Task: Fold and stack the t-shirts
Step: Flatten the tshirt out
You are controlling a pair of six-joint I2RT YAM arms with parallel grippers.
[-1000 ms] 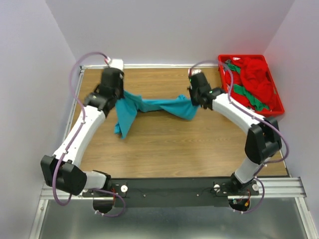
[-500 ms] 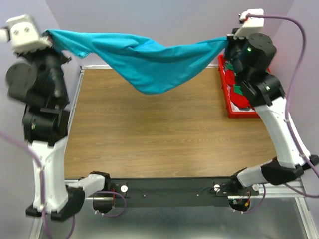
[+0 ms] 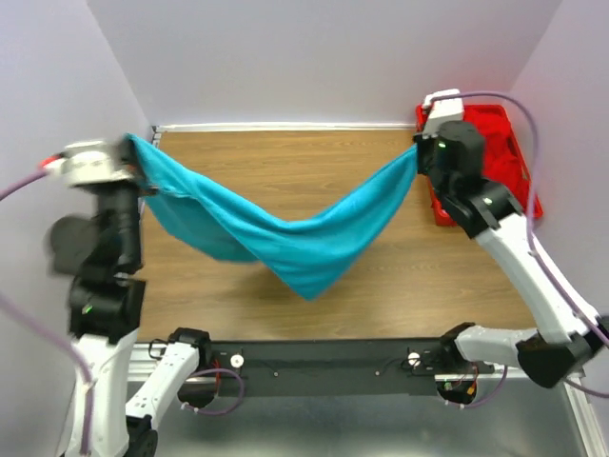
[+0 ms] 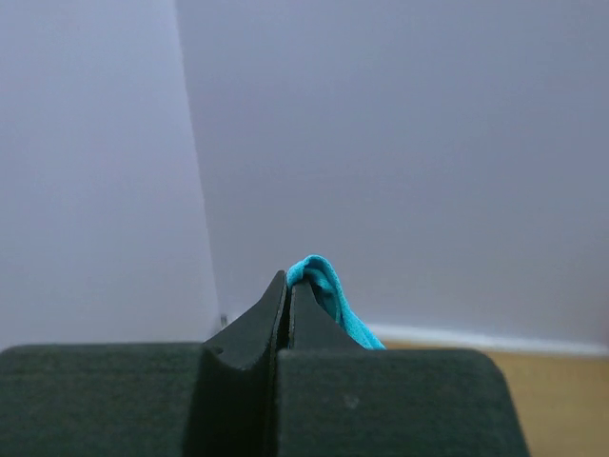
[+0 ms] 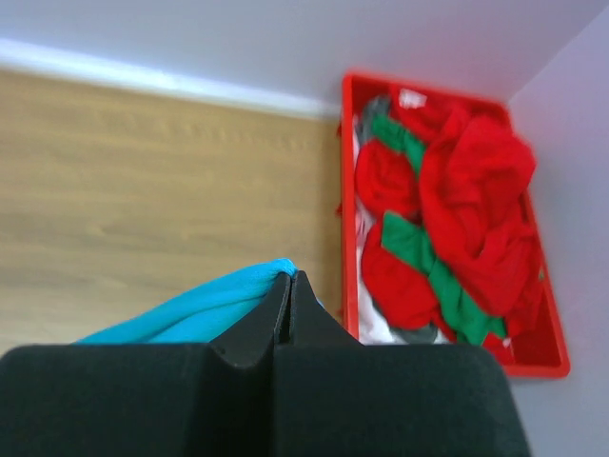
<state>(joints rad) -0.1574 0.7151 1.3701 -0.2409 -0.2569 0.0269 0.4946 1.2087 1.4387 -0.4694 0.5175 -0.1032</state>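
A teal t-shirt (image 3: 285, 238) hangs in the air between both arms, sagging in a V over the wooden table (image 3: 419, 267). My left gripper (image 3: 133, 152) is shut on its left end; the cloth shows at the fingertips in the left wrist view (image 4: 324, 286). My right gripper (image 3: 417, 157) is shut on its right end, which the right wrist view shows as teal cloth (image 5: 209, 305). Red and green t-shirts (image 5: 447, 219) lie heaped in the red tray (image 5: 347, 190) at the right.
The red tray (image 3: 528, 195) stands at the table's back right, partly hidden behind the right arm. Grey walls close in the left, back and right. A black rail (image 3: 324, 362) runs along the near edge.
Both arms have come down and nearer from their raised pose, and the stretched teal shirt has dropped lower and sags more. A second ago the shirt hung twisted low over the table.
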